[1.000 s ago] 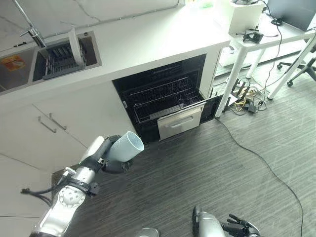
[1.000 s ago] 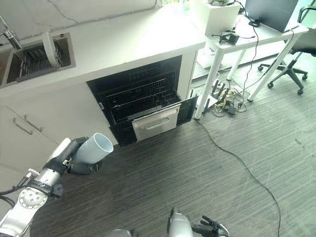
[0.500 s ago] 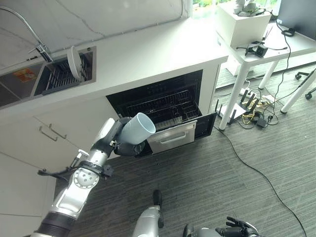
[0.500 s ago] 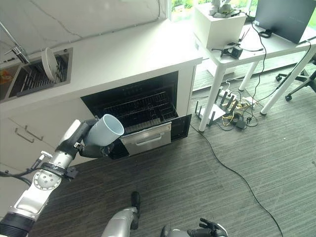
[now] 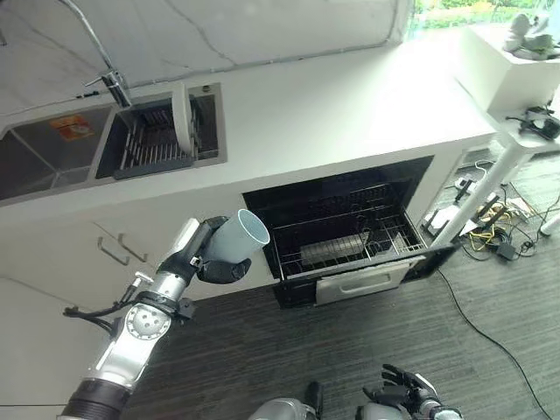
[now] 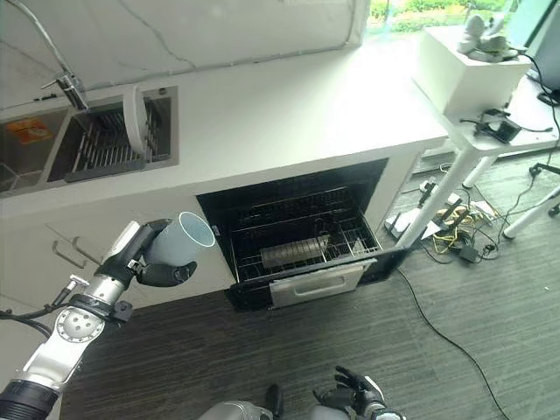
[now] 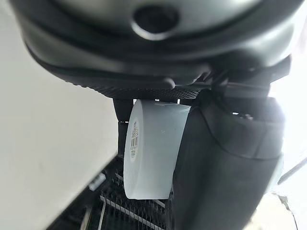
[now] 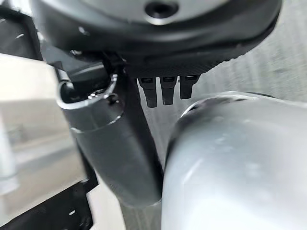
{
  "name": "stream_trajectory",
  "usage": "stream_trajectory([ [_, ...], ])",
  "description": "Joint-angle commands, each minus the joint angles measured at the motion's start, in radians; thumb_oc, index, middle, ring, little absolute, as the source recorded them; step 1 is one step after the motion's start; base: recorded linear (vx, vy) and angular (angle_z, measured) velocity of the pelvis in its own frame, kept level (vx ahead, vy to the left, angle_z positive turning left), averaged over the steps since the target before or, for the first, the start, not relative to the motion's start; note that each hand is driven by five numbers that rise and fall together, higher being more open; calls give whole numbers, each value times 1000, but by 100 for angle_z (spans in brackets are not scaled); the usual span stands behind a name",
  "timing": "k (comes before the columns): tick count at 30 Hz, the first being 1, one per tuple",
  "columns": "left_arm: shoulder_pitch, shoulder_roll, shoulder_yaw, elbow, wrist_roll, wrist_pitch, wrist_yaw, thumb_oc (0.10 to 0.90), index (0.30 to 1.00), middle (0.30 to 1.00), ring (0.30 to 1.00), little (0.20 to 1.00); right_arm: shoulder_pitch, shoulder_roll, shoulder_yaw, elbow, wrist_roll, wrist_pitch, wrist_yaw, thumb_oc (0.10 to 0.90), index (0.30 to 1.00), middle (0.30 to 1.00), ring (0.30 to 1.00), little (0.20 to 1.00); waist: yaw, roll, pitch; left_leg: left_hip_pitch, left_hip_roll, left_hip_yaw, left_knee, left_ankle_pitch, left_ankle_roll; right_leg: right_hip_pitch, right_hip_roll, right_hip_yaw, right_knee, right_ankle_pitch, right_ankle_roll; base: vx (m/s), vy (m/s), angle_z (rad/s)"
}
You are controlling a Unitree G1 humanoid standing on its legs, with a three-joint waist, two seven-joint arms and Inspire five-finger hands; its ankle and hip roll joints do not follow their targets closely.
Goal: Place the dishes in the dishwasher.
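A pale blue cup [image 5: 239, 238] lies on its side in my left hand [image 5: 203, 260], mouth pointing right toward the open dishwasher [image 5: 342, 229]. In the left wrist view my thumb [image 7: 225, 163] and fingers curl round the cup [image 7: 152, 148]. The cup hangs in the air just left of the dishwasher's pulled-out wire rack [image 5: 350, 248]. A white plate [image 5: 181, 123] stands on edge in the sink's drying rack [image 5: 149, 140]. My right hand [image 5: 404, 402] hangs low near the floor, fingers [image 8: 165, 90] straight and holding nothing.
The white counter [image 5: 332, 105] runs above the dishwasher, with a sink [image 5: 48, 162] and faucet [image 5: 107, 80] at the left. Cabinet doors [image 5: 105, 254] stand behind my left arm. A white side table [image 5: 516, 122] and floor cables [image 5: 490, 249] are at the right.
The whole picture has shifted, so the camera moved; the dishwasher now sits more to the right. My left hand still holds the cup, now a little higher beside the rack.
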Motion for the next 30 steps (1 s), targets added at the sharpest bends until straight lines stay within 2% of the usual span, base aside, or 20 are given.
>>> stream_trajectory([
  [1, -109, 41, 56, -145, -9, -83, 38, 400, 300, 300, 300, 300, 1, -28, -4, 23, 7, -36, 28, 800, 900, 900, 900, 900, -16, -41, -32, -72, 24, 7, 169, -131, 50, -3, -96, 43, -117, 207, 125, 130, -278, 100],
  [2, -116, 48, 59, -136, -13, -80, 34, 400, 300, 300, 300, 300, 1, -27, -4, 39, -12, -42, 50, 800, 900, 900, 900, 900, -14, -56, -47, -74, 24, 2, 169, -143, 38, -44, -125, 83, -117, 210, 142, 164, -340, 64],
  [3, -112, 58, 65, -126, -18, -79, 35, 400, 300, 300, 300, 300, -11, -21, 4, 52, -33, -35, 73, 800, 900, 900, 900, 900, -5, -61, -63, -75, 44, 12, 169, -152, 28, -53, -141, 92, -117, 208, 152, 152, -329, 50],
  [5, -108, 57, 68, -125, -17, -77, 35, 400, 300, 300, 300, 300, -13, -22, 10, 49, -42, -26, 80, 800, 900, 900, 900, 900, -3, -62, -67, -78, 53, 18, 169, -153, 25, -46, -134, 93, -117, 190, 156, 86, -256, 26],
  [6, -84, 49, 74, -136, -11, -76, 43, 400, 300, 300, 300, 300, -16, -20, 27, 53, -44, -17, 89, 800, 900, 900, 900, 900, 12, -71, -82, -80, 82, 34, 169, -150, 9, -36, -138, 65, -117, 164, 157, 79, -289, 21],
  [10, -44, 29, 92, -184, -8, -51, 46, 400, 300, 300, 300, 300, -20, -28, 41, 41, -41, 11, 90, 800, 900, 900, 900, 900, 23, -77, -101, -77, 120, 54, 169, -155, -15, -20, -136, 40, -117, 123, 147, 89, -209, -1],
  [15, -29, 25, 108, -224, -16, -27, 22, 400, 300, 300, 300, 300, -21, -38, 39, 64, -21, 17, 91, 800, 900, 900, 900, 900, 25, -68, -117, -86, 165, 79, 169, -147, -45, -12, -135, 12, -117, 92, 135, 38, -93, -4],
  [24, -33, 45, 126, -214, -44, -16, 3, 400, 300, 300, 300, 300, -2, -34, 34, 81, 2, 13, 99, 800, 900, 900, 900, 900, 7, -53, -135, -88, 180, 79, 169, -146, -59, 3, -123, 16, -117, 73, 128, 7, -6, -7],
  [30, -31, 44, 133, -205, -41, -13, -1, 400, 300, 300, 300, 300, 19, -22, 28, 76, 45, 87, 186, 800, 900, 900, 900, 900, -10, -51, -144, -73, 187, 106, 169, -156, -57, 16, -125, 22, -117, 66, 132, 7, 15, -5],
])
